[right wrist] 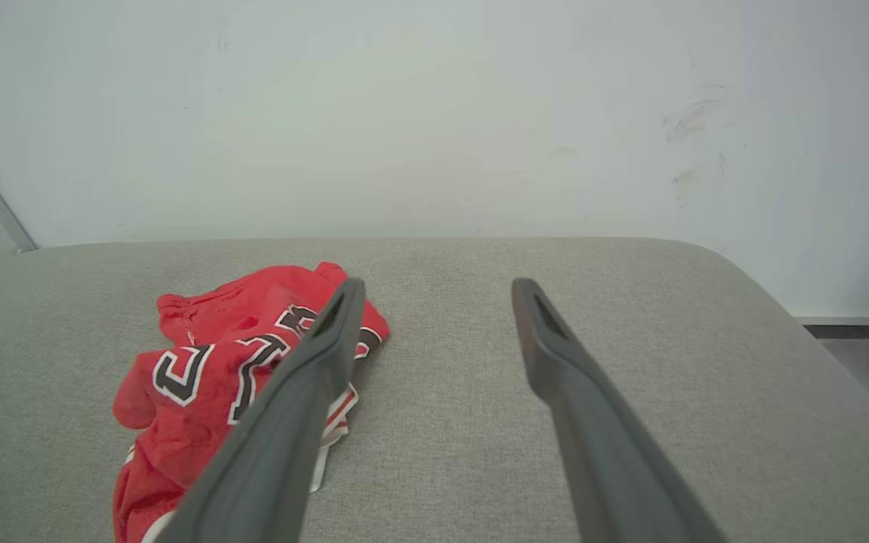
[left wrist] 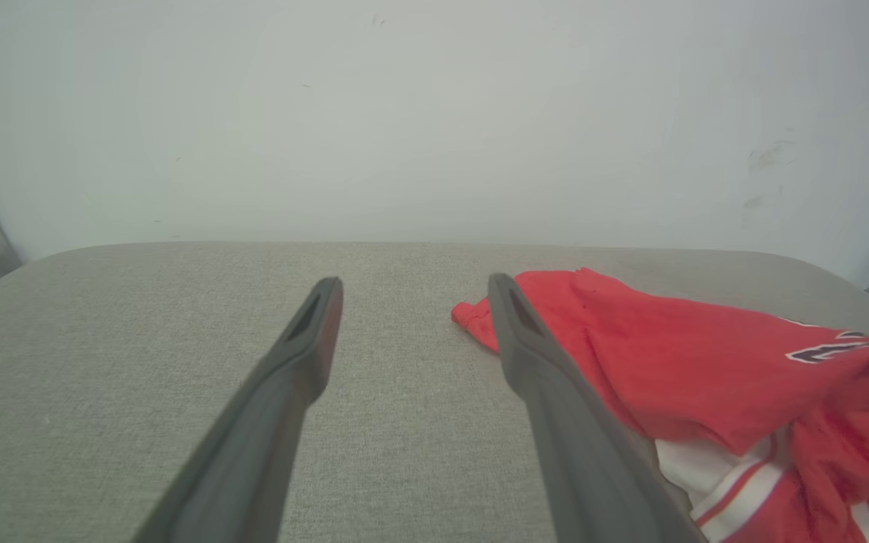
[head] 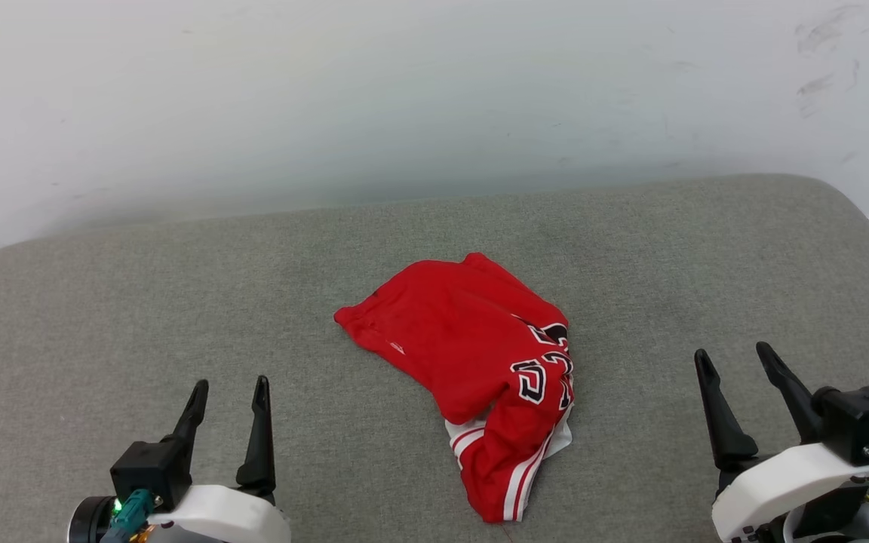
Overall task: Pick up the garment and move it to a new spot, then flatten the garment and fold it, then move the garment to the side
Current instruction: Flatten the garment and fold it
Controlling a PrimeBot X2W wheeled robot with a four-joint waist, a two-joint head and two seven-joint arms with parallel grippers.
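Head view. Garment (head: 472, 362) lies crumpled on the grey cushion (head: 178, 302), about mid-width, with the pale wall (head: 404, 90) behind. Its long axis runs on a diagonal, from a plain red corner at far left to the striped white trim at near right. Black print shows on the right flank. Left gripper (head: 231, 383) sits low left, jaws spread, nothing between them. Right gripper (head: 731, 351) sits low right, also spread and empty. Both are well apart from the cloth. The garment is roughly between them; the left looks a shade nearer, to the plain corner, though the margin is small.

Left wrist view. Left gripper (left wrist: 416, 280) is wide open over bare cushion. Garment (left wrist: 706, 354) lies ahead and to the right of the fingers. The right-hand finger crosses in front of the red corner, but there is no contact that I can make out. Striped trim shows at bottom right.

Right wrist view. Right gripper (right wrist: 438, 285) is wide open over bare cushion. Garment (right wrist: 216, 362) lies ahead and to the left, print side up, partly behind the left-hand finger.

Judgement: the pick-up has not begun. Each arm must swing inward toward the centre to reach the cloth. The left would meet the far plain end, the right the printed flank and trim. The bunched folds hide the true edges, so a first pinch may catch several layers.
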